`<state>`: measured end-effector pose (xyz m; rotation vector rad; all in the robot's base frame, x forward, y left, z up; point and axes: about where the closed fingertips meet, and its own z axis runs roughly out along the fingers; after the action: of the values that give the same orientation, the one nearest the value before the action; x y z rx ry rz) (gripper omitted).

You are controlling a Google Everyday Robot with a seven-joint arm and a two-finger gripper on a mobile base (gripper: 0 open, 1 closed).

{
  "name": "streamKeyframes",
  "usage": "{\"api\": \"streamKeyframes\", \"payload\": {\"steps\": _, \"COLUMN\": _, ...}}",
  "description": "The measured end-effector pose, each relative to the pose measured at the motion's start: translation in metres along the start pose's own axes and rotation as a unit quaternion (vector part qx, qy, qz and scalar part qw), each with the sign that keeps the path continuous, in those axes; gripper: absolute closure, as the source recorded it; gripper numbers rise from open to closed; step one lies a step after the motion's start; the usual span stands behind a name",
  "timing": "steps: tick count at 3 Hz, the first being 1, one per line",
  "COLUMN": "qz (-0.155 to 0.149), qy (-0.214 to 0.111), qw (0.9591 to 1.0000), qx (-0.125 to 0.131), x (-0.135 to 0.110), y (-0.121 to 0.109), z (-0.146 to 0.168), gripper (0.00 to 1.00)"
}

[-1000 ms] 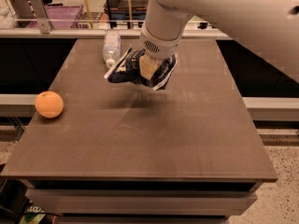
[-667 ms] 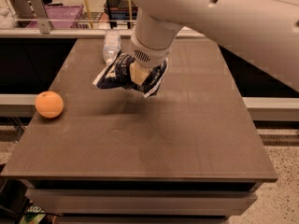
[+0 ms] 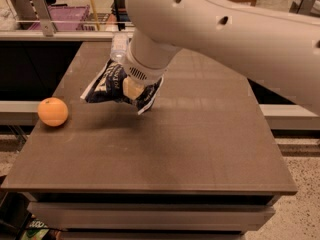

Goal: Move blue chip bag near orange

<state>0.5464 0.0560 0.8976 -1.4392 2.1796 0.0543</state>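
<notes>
The blue chip bag [image 3: 111,85], crumpled dark blue foil with white markings, hangs in my gripper [image 3: 131,90] a little above the table, left of centre. The gripper is shut on the bag, and a tan finger pad [image 3: 131,88] shows against the foil. The orange [image 3: 53,111] sits on the table near its left edge, to the left of and slightly nearer than the bag, a short gap apart from it. My white arm comes in from the upper right and covers the top of the bag.
A clear plastic bottle [image 3: 119,46] lies on the brown table [image 3: 200,149] behind the gripper, partly hidden by the arm. A purple crate [image 3: 62,17] and shelving stand beyond the far edge. The floor drops away on the left and right sides.
My gripper has carried the blue chip bag leftward and toward the near side, closer to the orange. The orange and the bottle have not moved.
</notes>
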Motion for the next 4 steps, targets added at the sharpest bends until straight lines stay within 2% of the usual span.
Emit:
{"api": "streamKeyframes", "payload": {"steps": 1, "qz": 0.019, "qy": -0.011, "qw": 0.9997, "qx": -0.01, "x": -0.006, "y": 0.01, "z": 0.012, "gripper": 1.0}}
{"api": "streamKeyframes", "payload": {"steps": 2, "qz": 0.054, "qy": -0.017, "qw": 0.9982, "qx": -0.022, "x": -0.01, "y": 0.019, "z": 0.027, "gripper": 1.0}}
{"api": "streamKeyframes", "payload": {"steps": 4, "qz": 0.133, "qy": 0.01, "qw": 0.9908, "qx": -0.024, "x": -0.014, "y": 0.047, "z": 0.047, "gripper": 1.0}}
